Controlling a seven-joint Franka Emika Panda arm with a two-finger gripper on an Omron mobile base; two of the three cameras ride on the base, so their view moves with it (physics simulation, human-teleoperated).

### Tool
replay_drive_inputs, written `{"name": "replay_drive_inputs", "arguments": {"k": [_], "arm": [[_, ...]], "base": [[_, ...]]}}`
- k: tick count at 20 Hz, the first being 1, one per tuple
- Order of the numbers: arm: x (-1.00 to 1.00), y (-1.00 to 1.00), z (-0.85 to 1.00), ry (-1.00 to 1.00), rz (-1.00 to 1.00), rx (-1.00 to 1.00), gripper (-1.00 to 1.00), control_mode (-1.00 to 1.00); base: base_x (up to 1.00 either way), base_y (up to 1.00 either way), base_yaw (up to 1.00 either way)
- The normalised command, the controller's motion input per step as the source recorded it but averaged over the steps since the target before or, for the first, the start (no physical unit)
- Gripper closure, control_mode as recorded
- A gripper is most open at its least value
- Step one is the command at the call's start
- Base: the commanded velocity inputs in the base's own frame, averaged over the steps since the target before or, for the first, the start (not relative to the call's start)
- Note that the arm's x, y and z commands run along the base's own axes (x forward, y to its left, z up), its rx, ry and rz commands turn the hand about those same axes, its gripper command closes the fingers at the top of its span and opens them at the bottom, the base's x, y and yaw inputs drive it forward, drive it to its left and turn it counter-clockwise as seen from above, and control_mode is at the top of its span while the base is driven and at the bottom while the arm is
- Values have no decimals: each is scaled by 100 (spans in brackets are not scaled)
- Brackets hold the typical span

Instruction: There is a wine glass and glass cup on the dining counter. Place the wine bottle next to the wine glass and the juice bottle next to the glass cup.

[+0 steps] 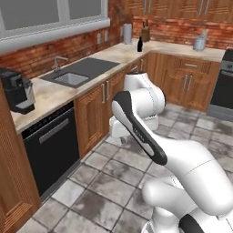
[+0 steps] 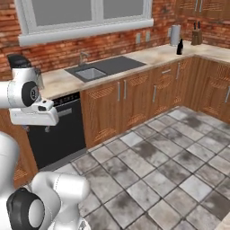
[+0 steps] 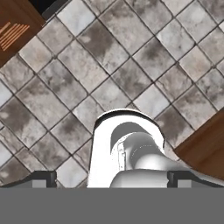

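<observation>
The wine bottle [image 1: 139, 44] [image 2: 180, 46] is a dark bottle standing upright on the far corner of the marbled worktop, beside a knife block [image 1: 145, 33] [image 2: 196, 35]. My gripper [image 2: 37, 129] [image 3: 112, 177] hangs over the tiled floor, pointing down, far from the bottle. Its fingertips [image 3: 41, 177] stand wide apart, open, with nothing between them. The wine glass, glass cup, juice bottle and most of the dining counter are out of view.
A worktop with a sink [image 1: 72, 78] [image 2: 91, 73] runs along the brick wall, with a black dishwasher [image 1: 50, 148] below it. A coffee machine [image 1: 17, 91] stands at its near end. A canister [image 2: 174, 34], a kettle [image 1: 199, 42] and a stove [image 1: 224, 86] sit further back.
</observation>
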Motion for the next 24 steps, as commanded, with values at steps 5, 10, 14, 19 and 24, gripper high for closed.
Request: {"name": "replay_drive_inputs", "arguments": {"k": [5, 10, 14, 19, 24], "arm": [[0, 0, 0, 0, 0, 0, -100, 100], [0, 0, 0, 0, 0, 0, -100, 100], [0, 0, 0, 0, 0, 0, -100, 100], [0, 0, 0, 0, 0, 0, -100, 100], [0, 0, 0, 0, 0, 0, -100, 100]], "base": [[75, -11, -14], [74, -13, -14], [72, -13, -17], [69, -13, -20], [70, -13, -18]]}}
